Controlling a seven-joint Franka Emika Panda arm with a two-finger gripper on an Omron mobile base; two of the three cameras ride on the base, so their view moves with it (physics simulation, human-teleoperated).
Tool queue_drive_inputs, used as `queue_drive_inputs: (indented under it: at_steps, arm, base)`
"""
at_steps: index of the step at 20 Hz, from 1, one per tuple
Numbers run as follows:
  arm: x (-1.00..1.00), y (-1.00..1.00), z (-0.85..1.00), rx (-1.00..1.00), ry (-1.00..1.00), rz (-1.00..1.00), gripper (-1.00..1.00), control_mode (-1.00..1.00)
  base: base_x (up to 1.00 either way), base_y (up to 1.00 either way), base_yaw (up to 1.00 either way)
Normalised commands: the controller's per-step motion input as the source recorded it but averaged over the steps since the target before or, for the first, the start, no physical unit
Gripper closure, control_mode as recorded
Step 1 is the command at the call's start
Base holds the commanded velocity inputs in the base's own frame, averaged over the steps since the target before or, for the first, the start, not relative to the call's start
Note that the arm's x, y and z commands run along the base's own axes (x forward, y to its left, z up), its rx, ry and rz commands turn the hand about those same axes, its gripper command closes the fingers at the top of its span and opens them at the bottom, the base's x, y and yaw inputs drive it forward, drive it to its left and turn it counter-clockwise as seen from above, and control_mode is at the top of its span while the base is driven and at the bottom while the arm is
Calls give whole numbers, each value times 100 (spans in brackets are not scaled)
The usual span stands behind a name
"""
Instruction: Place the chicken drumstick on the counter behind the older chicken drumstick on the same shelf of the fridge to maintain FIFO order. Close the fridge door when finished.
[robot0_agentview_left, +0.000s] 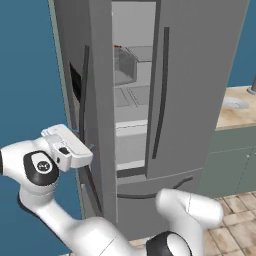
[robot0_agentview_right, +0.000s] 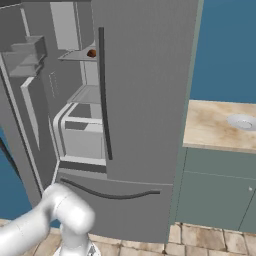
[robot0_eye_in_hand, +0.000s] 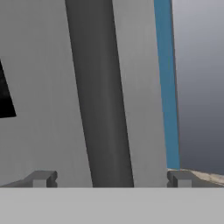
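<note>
The fridge (robot0_agentview_left: 200, 75) stands with its dispenser door (robot0_agentview_left: 102, 125) swung open toward me and seen edge-on. My gripper (robot0_agentview_left: 82, 150) is at the outer face of this fridge door, level with the lower part of its dark handle (robot0_agentview_left: 85, 100). In the hand view the gripper (robot0_eye_in_hand: 111, 179) is open, its fingertips (robot0_eye_in_hand: 41, 178) standing either side of the handle (robot0_eye_in_hand: 103, 96) without touching it. A dark-brown chicken drumstick (robot0_agentview_right: 91, 53) lies on an upper shelf (robot0_agentview_right: 77, 56) inside. The counter (robot0_agentview_right: 215, 125) to the right carries no drumstick that I can see.
A translucent bin (robot0_agentview_left: 125, 65) sits on the inner side of the open fridge door. The door's inner bins (robot0_agentview_right: 25, 55) face the interior. The other fridge door (robot0_agentview_right: 145, 90) is closed. A round plate lies on the counter. Blue wall lies to the left.
</note>
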Motion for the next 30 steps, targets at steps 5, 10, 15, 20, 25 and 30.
queue_drive_inputs:
  at_steps: [5,10,15,20,25,30]
  arm:
    - [5,-100,0,1,-15,0,-100,-100]
    - [36,-84,1,1,-13,2,-100,-100]
    - [50,-65,8,0,-9,2,-100,-100]
    - [55,-53,7,0,-7,4,-100,-100]
    - [54,-38,15,0,-4,5,-100,-100]
    - [59,-25,19,0,0,3,-100,-100]
  base:
    - [0,0,0]
    - [0,0,0]
    - [0,0,0]
    - [0,0,0]
    - [0,0,0]
    - [0,0,0]
